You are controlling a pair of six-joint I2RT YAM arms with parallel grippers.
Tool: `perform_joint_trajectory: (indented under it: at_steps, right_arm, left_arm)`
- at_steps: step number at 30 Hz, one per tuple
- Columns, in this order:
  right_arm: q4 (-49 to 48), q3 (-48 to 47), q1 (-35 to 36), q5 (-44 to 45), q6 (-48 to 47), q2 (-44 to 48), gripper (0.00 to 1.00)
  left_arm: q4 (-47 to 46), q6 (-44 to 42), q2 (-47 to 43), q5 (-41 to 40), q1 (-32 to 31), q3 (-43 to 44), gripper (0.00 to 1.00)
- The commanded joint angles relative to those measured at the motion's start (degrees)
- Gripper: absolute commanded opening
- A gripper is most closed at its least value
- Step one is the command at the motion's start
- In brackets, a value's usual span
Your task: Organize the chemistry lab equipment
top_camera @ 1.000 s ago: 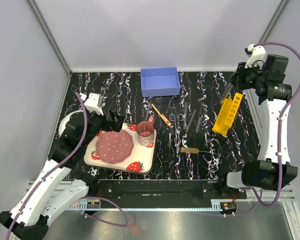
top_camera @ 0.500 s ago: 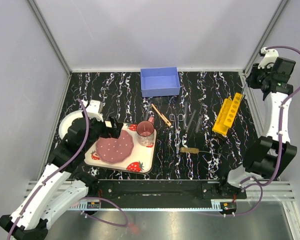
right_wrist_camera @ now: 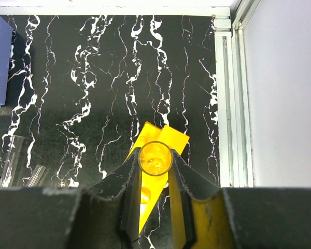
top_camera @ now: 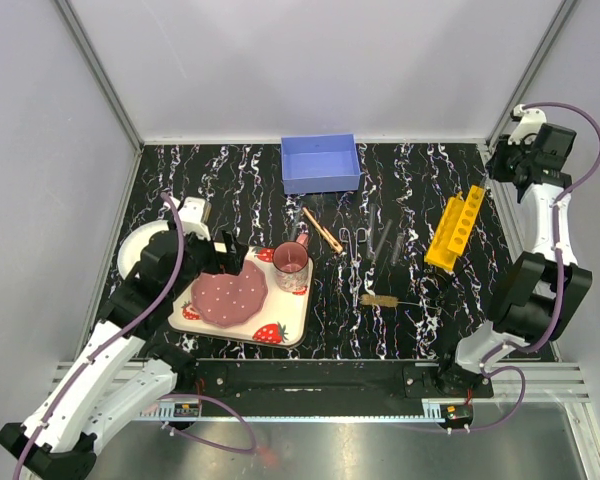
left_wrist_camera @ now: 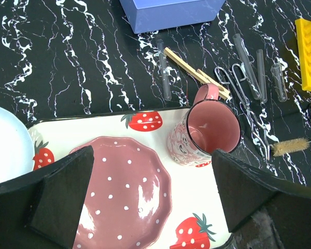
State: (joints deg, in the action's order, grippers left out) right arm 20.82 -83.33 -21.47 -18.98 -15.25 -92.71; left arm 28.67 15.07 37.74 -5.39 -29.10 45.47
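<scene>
My right gripper (top_camera: 502, 165) (right_wrist_camera: 154, 162) is shut on a clear glass tube (right_wrist_camera: 154, 158), seen end-on, high above the far end of the yellow holed rack (top_camera: 456, 231) (right_wrist_camera: 168, 137). My left gripper (top_camera: 227, 262) (left_wrist_camera: 153, 166) is open and empty, high over the pink plate (left_wrist_camera: 124, 192). The wooden clamp (top_camera: 322, 230) (left_wrist_camera: 197, 74), metal forceps (top_camera: 353, 245) (left_wrist_camera: 243, 88), bristle brush (top_camera: 380, 300) (left_wrist_camera: 290, 147) and loose tubes (top_camera: 383, 240) (left_wrist_camera: 247, 65) lie on the mat between tray and rack.
A blue box (top_camera: 320, 163) stands at the back centre. The strawberry tray (top_camera: 280, 330) holds the pink plate and a pink cup (top_camera: 291, 264). A white bowl (top_camera: 140, 248) sits left of the tray. The cage rail (right_wrist_camera: 225, 104) runs close to my right gripper.
My right arm has moved right and down over the rack's far end. My left gripper has shifted a little over the pink plate's edge.
</scene>
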Motion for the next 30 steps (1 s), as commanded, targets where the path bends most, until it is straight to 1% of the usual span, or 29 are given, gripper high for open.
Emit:
perform_joint_trajectory:
  at_steps: [1,7,12,15,16,19,24,30]
  right_arm:
    - [-5.5,-0.1,-0.6,0.2,0.6,-1.0,0.21]
    - [-6.8,1.6,-0.7,-1.2,0.7,-1.1,0.21]
    - [-10.9,7.5,-0.7,-2.6,0.7,0.4,0.22]
    - [-15.5,11.9,-0.7,-4.1,0.5,1.5,0.23]
    - [-18.8,14.6,-0.7,-4.6,0.4,2.1,0.23]
    - [-24.8,18.6,-0.7,-5.4,0.3,3.2,0.23]
    - [-27.8,20.8,-0.7,-5.1,0.1,2.4,0.24]
    - [-29.1,22.5,-0.7,-5.8,0.2,2.4,0.26]
  left_arm:
    - [-1.8,0.6,0.8,-0.6,0.3,3.4,0.99]
    - [-1.9,0.8,0.8,-0.6,0.3,3.2,0.99]
    - [-1.9,1.1,0.6,-0.4,0.3,3.1,0.99]
    - [-1.9,1.2,0.7,-0.2,0.2,3.3,0.99]
    - [-1.9,1.2,0.8,-0.1,0.3,3.5,0.99]
    - [-1.9,1.3,1.1,0.2,0.2,3.7,0.99]
    - [-1.5,1.5,1.1,0.3,0.3,3.7,0.99]
    - [-1.6,1.7,1.3,0.6,0.3,4.2,0.99]
